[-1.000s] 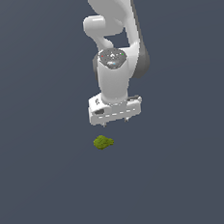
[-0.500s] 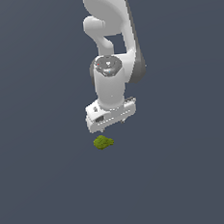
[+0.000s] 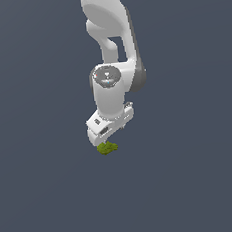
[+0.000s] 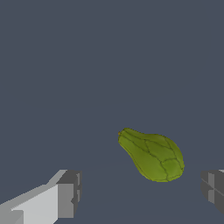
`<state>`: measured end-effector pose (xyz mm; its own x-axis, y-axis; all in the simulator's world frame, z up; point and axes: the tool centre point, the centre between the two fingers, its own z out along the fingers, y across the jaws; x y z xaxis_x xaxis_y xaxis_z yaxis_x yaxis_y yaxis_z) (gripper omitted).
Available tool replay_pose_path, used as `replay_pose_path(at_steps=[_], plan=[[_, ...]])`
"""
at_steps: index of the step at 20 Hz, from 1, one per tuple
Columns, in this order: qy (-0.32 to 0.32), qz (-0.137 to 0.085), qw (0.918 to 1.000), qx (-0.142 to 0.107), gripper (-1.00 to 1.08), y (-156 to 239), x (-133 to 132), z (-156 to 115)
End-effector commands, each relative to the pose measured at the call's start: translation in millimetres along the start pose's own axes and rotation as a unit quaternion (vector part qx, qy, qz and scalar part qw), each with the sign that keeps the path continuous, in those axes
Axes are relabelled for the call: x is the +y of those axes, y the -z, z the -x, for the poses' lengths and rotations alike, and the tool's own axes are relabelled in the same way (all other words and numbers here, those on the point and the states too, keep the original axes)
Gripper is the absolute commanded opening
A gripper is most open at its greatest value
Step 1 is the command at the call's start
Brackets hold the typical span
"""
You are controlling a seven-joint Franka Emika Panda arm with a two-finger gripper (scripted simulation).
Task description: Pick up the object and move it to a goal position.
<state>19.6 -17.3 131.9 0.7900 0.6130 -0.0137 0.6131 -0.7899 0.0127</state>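
Wrist view: object between claw fingers.

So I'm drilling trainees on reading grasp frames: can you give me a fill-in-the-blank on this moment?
1. The color of the lumpy object is olive-____.
2. In the wrist view, the object sits ____ the two fingers.
3. The hand is ____, its fingers set wide apart.
4. The object rests on the floor, not yet ____.

Missing words: green; between; open; lifted

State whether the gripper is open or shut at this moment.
Open: in the wrist view the gripper has its fingers wide apart, untouching the green object.
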Motion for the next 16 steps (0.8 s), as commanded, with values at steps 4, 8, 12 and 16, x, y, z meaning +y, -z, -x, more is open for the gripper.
replay_pose_path(at_steps=[4, 8, 12, 16], plan=[[0.071, -0.001, 0.9975, 0.000, 1.00, -9.3, 8.6, 2.2], [0.122, -0.002, 0.9926, 0.001, 1.00, -15.9, 14.7, 3.8], [0.172, -0.002, 0.9851, 0.002, 1.00, -22.4, 20.7, 5.6], [0.221, -0.003, 0.9753, 0.004, 1.00, -28.7, 26.7, 7.4]])
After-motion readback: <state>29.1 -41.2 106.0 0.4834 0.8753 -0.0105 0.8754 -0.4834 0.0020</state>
